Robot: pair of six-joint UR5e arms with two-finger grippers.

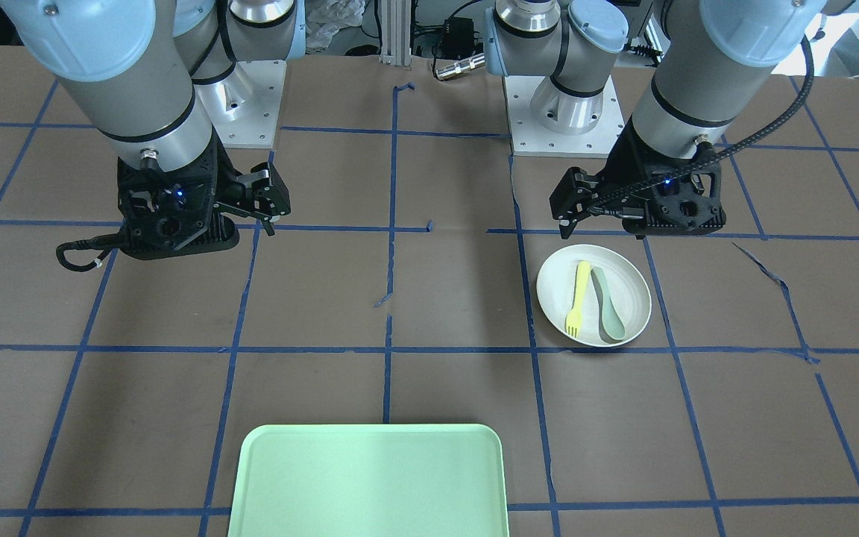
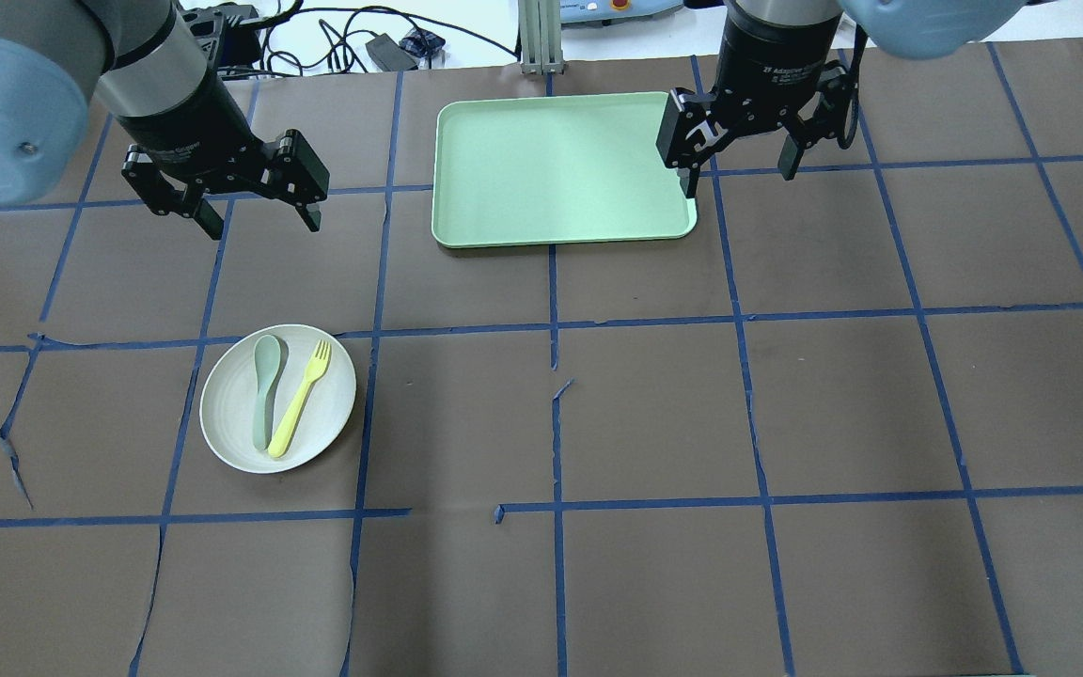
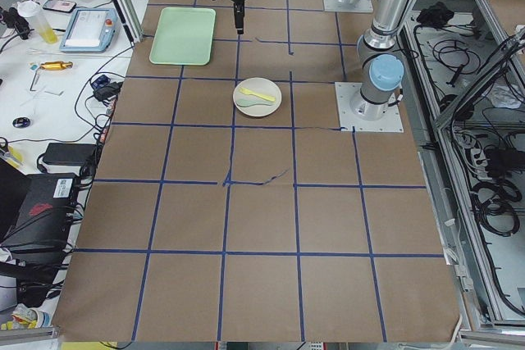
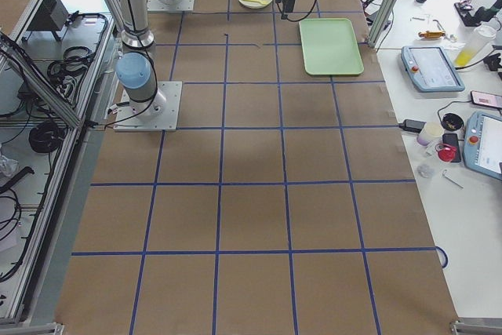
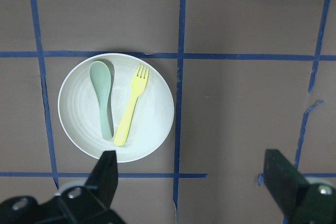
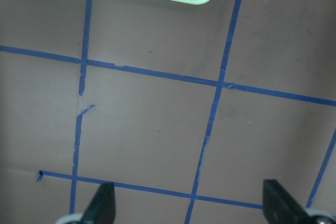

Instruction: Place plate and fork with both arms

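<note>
The off-white plate [image 2: 233,418] sits on the brown table on my left side. It also shows in the front view [image 1: 634,298] and the left wrist view [image 5: 152,116]. The pale-yellow fork [image 2: 299,400] [image 1: 577,298] [image 5: 131,107] lies on it, next to a grey-green spoon [image 2: 264,390]. My left gripper [image 2: 266,226] [image 1: 571,212] [image 5: 191,177] is open and empty, and hovers above the table just beyond the plate. My right gripper [image 2: 737,179] [image 1: 269,205] [image 6: 189,203] is open and empty, and hovers at the tray's right edge.
The mint-green rectangular tray [image 2: 560,235] [image 1: 250,462] lies at the far middle of the table, and nothing lies in it. Blue tape lines grid the brown cover. Cables and devices lie past the table's far edge.
</note>
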